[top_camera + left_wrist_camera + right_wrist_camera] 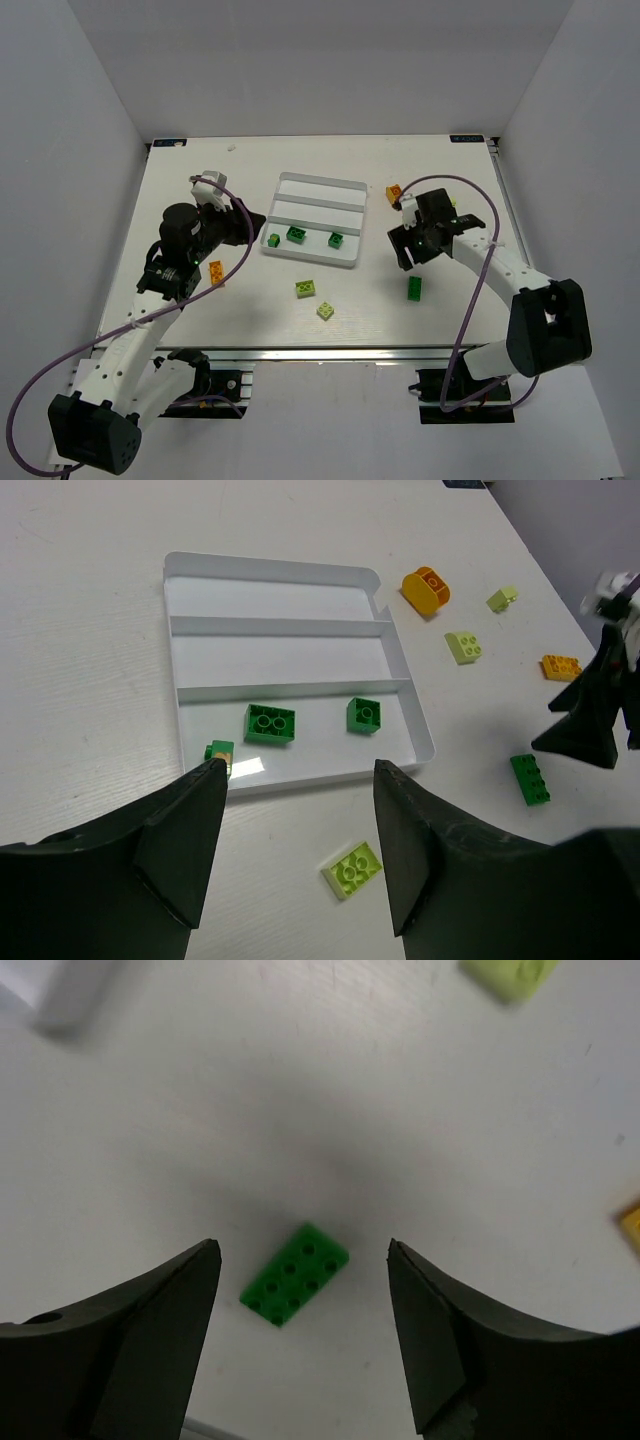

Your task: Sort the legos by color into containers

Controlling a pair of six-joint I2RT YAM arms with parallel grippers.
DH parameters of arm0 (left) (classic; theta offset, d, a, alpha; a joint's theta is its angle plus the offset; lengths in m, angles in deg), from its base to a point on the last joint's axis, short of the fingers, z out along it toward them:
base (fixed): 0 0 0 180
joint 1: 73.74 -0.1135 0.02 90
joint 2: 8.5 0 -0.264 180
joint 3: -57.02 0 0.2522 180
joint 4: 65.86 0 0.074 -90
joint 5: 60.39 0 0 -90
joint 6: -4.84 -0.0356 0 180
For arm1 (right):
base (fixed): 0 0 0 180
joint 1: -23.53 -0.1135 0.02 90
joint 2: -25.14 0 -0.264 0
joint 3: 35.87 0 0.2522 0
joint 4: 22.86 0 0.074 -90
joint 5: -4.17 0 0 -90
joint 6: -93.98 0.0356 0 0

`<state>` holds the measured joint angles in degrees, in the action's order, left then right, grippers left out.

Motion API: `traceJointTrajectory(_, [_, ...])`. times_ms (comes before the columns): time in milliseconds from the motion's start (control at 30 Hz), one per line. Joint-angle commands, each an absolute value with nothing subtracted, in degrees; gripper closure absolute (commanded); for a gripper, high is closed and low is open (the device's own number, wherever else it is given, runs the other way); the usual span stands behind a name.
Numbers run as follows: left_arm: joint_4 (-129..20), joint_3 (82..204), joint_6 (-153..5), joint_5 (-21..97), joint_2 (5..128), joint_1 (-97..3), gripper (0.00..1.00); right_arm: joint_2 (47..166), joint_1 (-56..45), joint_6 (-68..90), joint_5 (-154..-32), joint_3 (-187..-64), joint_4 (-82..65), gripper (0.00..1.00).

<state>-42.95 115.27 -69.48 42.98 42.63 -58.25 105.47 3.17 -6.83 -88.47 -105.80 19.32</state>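
The white tray (313,189) has three long compartments. The near one holds three dark green legos (296,234), also seen in the left wrist view (269,723). My left gripper (255,222) is open and empty, hovering at the tray's near left corner (300,770). My right gripper (415,262) is open and empty, right above a loose dark green lego (414,288), which lies between its fingers in the right wrist view (294,1274). Two pale yellow-green legos (305,288) (326,310) lie in front of the tray. An orange lego (216,272) lies under my left arm.
An orange piece (427,588) lies right of the tray's far corner. Two pale yellow-green legos (463,646) (503,599) and an orange lego (561,666) lie beyond it near my right arm (585,720). The tray's middle and far compartments hold nothing.
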Motion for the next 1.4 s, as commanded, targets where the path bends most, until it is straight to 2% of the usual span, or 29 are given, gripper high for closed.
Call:
traceJointTrajectory(0, [-44.1, 114.82, -69.17, 44.21, 41.16, -58.53, 0.3, 104.76, 4.89, -7.08, -86.1, -104.57, 26.83, 0.26])
traceJointTrajectory(200, [-44.37, 114.64, -69.08, 44.29, 40.98, -58.53, 0.3, 110.12, 7.35, -7.18, -88.38, -104.74, 31.42, 0.11])
traceJointTrajectory(533, [-44.45, 114.64, -69.17, 44.12, 40.89, -58.53, 0.3, 117.69, 7.71, -3.05, -91.02, -104.83, 27.82, 0.11])
traceJointTrajectory(700, [-44.45, 114.64, -69.17, 44.38, 40.63, -58.53, 0.3, 118.74, 7.53, -1.64, -87.42, -102.81, 26.15, 0.17])
traceJointTrajectory(800, [-44.45, 114.64, -69.17, 44.29, 40.45, -58.53, 0.3, 120.06, 7.62, -1.64, -87.24, -103.42, 26.76, 0.23])
traceJointTrajectory(933, [-44.37, 114.46, -69.17, 44.2, 40.45, -58.53, 0.3, 121.99, 7.18, -1.82, -87.77, -103.95, 27.55, 0.44])
traceJointTrajectory(1000, [-44.37, 114.55, -69.17, 44.12, 40.45, -58.53, 0.3, 123.57, 7.27, -2.17, -88.55, -104.56, 27.99, 0.51])
traceJointTrajectory(1033, [-44.37, 114.55, -69.17, 44.12, 40.45, -58.53, 0.3, 124.01, 6.92, -2.43, -88.82, -104.74, 28.16, 0.62])
traceJointTrajectory(1300, [-44.45, 114.64, -69.25, 44.03, 40.72, -58.53, 0.3, 122.79, 6.48, -9.01, -97.23, -106.67, 29.47, 0.94])
traceJointTrajectory(1333, [-44.45, 114.64, -69.25, 44.12, 40.63, -58.53, 0.3, 122.18, 5.95, -11.11, -99.08, -109.11, 30.18, 1.0])
traceJointTrajectory(1367, [-44.45, 114.64, -69.25, 44.12, 40.72, -58.53, 0.3, 121.91, 5.43, -13.57, -100.84, -110.36, 30.8, 1.0])
